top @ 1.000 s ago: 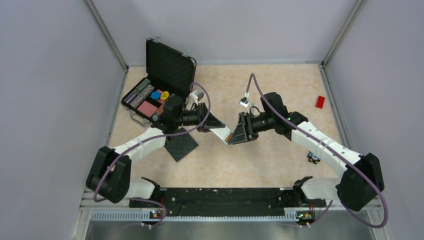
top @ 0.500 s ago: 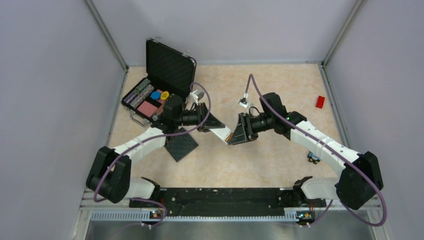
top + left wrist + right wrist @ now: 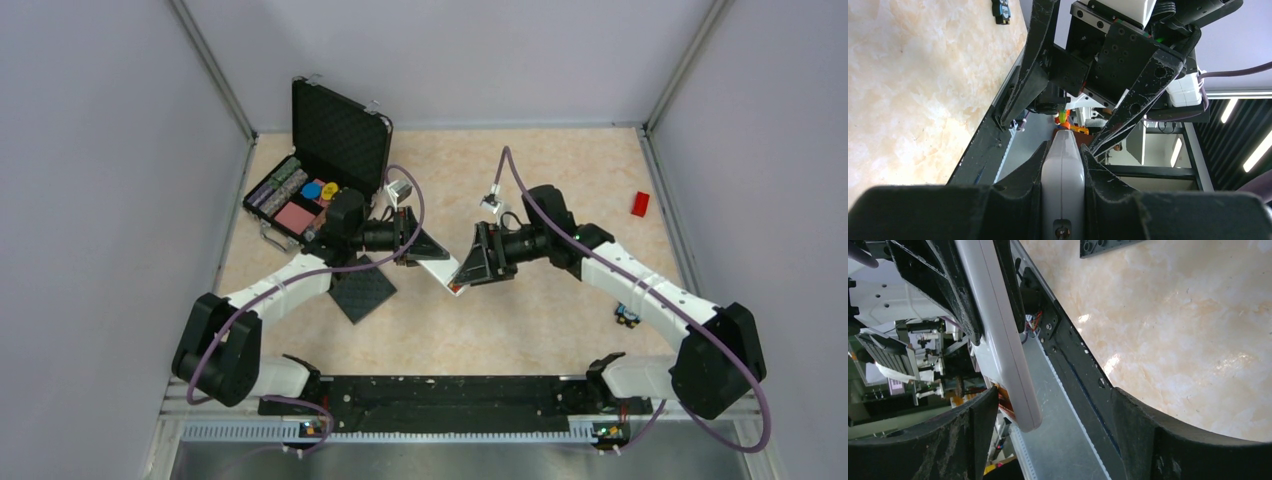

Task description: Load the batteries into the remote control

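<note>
Remote control [image 3: 1063, 172]: smooth rounded wht slab in left tool [image 3: 1064, 146]

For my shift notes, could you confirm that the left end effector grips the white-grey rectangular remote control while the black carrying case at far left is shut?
Not quite: the black carrying case is open, its lid upright, as the top external view shows. The left end effector does grip the white-grey rectangular remote control.

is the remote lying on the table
No, the left pincer clamps the remote control edge-on, held up off the table.
</note>
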`<action>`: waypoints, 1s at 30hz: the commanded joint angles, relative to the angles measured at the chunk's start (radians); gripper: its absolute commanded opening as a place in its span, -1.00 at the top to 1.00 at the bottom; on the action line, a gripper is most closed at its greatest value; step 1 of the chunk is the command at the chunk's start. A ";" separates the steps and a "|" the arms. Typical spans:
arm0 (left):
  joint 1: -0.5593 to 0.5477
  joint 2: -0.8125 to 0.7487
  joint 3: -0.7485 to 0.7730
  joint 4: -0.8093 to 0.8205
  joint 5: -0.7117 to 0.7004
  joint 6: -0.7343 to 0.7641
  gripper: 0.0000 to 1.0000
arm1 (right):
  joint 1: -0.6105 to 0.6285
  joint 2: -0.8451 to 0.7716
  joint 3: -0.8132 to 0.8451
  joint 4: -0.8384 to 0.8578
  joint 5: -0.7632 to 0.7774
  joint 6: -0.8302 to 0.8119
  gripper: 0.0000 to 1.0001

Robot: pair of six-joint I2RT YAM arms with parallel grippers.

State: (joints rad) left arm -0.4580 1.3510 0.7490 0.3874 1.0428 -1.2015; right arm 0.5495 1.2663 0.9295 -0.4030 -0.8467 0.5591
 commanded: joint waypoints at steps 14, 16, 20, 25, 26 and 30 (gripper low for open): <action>0.012 0.002 0.048 0.042 0.041 -0.005 1.00 | -0.012 -0.020 -0.021 0.099 -0.122 -0.035 -0.30; 0.013 0.003 0.052 0.042 0.042 -0.012 1.00 | -0.011 -0.023 -0.019 0.101 -0.130 -0.038 -0.20; 0.012 0.002 0.063 0.039 0.042 -0.017 1.00 | -0.006 -0.024 -0.017 0.101 -0.136 -0.044 -0.15; 0.013 0.011 0.068 0.052 0.039 -0.030 1.00 | 0.003 -0.013 -0.020 0.101 -0.126 -0.047 0.18; 0.012 0.011 0.067 0.054 0.041 -0.032 1.00 | 0.004 -0.009 -0.020 0.098 -0.124 -0.046 0.30; 0.012 0.011 0.069 0.056 0.041 -0.034 1.00 | 0.003 0.000 -0.017 0.088 -0.111 -0.048 0.53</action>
State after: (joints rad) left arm -0.4522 1.3705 0.7639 0.3824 1.0592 -1.2026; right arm 0.5480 1.2655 0.9096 -0.3153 -0.9821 0.5457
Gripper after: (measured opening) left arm 0.265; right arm 0.268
